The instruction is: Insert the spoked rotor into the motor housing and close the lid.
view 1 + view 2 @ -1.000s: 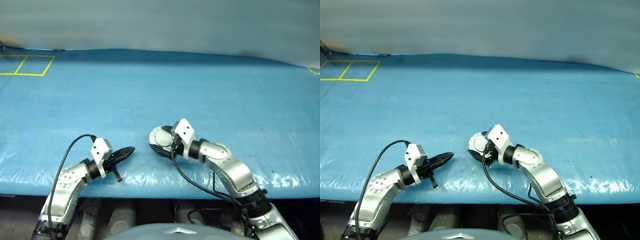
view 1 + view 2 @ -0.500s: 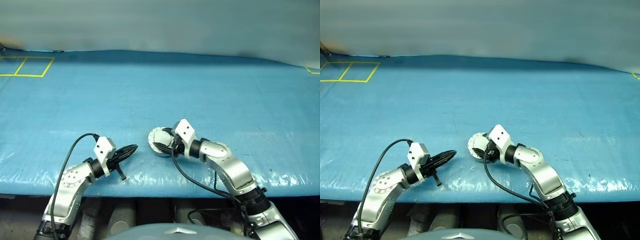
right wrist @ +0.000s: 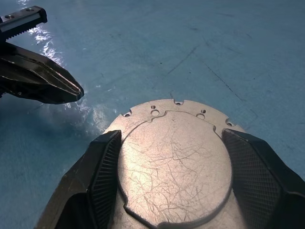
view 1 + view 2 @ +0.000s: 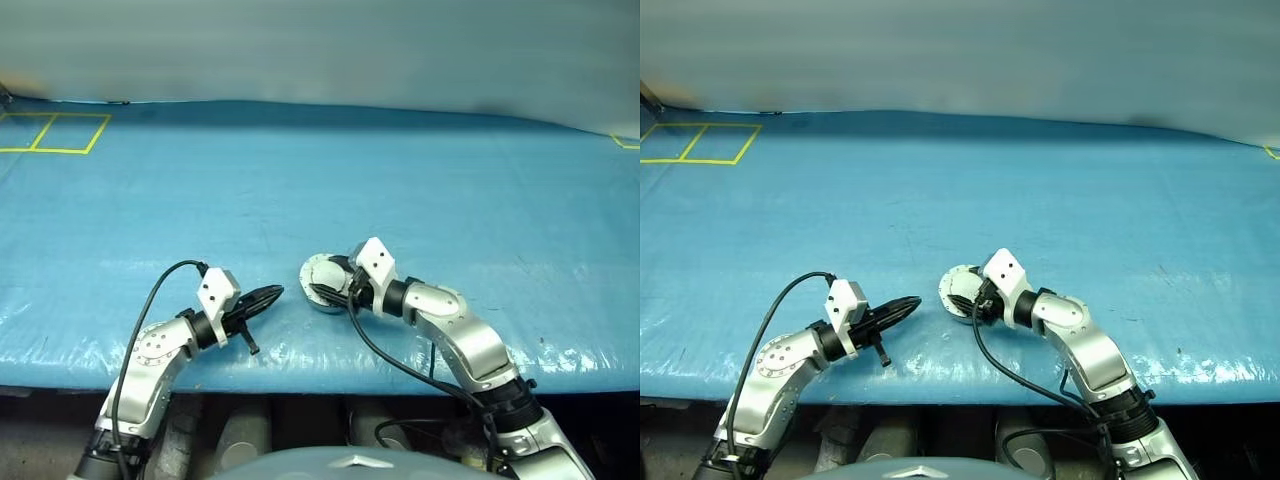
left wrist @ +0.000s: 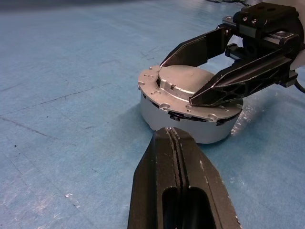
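1. The right gripper point(image 5: 200, 93) now has its fingers point(image 3: 102, 171) straddling the top of the motor housing point(image 5: 190, 125), one on each side of the raised lid point(image 3: 174, 162). A second ago they stood wider, so they have narrowed in around the disc (whether the pads are truly pressing on its rim, I can't quite tell from here).

2. The left gripper point(image 4: 268, 296) has crept a touch closer to the housing since a second ago. Its fingers are pressed together, nothing between them, the tip just beside the housing's grey wall, short of touching.

3. Where's the work? The housing sits on the blue bench point(image 4: 450, 190) near its front edge, between the two arms. The lid lies flat on top, plain scratched silver face up.

4. What it means: with the lid lying down and the windings covered, I'd judge the closing step to be at or near its end, and the rotor presumably sits inside, unseen. The right fingers look set to seat or steady the lid.

5. The count: one housing, one lid, two grippers, and one yellow-taped rectangle point(image 4: 50, 131) split into two boxes at the bench's far left corner.
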Tool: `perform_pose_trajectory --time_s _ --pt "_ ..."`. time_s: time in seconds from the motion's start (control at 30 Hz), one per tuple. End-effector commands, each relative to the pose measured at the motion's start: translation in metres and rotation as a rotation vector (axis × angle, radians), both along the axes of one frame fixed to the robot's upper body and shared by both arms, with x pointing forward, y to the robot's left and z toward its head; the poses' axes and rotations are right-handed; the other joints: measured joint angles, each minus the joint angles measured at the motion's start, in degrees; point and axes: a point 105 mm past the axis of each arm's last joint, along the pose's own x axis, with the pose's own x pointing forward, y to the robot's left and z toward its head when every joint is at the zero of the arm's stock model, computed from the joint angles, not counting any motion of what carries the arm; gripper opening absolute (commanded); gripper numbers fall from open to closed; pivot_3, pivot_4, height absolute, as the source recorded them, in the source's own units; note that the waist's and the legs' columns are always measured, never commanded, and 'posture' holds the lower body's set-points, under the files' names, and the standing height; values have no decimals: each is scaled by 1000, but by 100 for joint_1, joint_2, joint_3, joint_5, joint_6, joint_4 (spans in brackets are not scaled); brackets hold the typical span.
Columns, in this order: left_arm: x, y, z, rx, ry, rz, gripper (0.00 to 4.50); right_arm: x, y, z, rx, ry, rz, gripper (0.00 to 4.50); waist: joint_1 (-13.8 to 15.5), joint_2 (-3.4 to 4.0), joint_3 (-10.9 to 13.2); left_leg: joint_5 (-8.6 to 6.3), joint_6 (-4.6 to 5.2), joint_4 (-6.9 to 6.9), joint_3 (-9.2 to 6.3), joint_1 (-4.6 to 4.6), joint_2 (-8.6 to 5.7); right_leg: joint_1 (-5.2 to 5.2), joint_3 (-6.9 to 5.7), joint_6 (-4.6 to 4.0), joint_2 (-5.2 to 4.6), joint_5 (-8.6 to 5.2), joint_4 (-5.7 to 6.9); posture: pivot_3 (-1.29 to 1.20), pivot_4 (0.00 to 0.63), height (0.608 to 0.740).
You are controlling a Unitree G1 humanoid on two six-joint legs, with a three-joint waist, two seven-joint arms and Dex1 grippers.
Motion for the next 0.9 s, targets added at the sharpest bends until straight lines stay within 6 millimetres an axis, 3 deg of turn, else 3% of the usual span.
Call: perform_pose_trajectory --time_s 0.03,0.27,0.47,0.7,0.9 --pt "0 -3 2 -7 -15 -13 0 6 -14 11 10 -39 -44 3036 4 0 0 0 0 1 0 0 0 0 0 0 0 0 0 0 150 740" --pt "0 -4 0 -7 -11 -19 0 7 -22 1 -32 -9 -51 3036 2 0 0 0 0 14 -2 0 -2 4 -2 1 0 0 10 0 150 740" --pt "1 -5 -1 -8 -11 -24 0 2 -21 -26 -135 28 -29 3036 0 -1 -1 0 1 26 -4 4 -2 12 -3 3 1 2 15 0 150 740" --pt "0 -6 -1 -15 -10 -20 0 0 -28 -58 -199 128 -104 3036 -11 -6 -7 0 2 25 -2 76 0 84 -1 2 3 0 11 0 150 740" --pt "0 -8 -2 -16 -14 -22 0 -2 -31 -69 -236 181 -135 3036 -14 -22 -23 3 2 26 3 123 10 125 0 -18 12 -15 5 0 150 740"
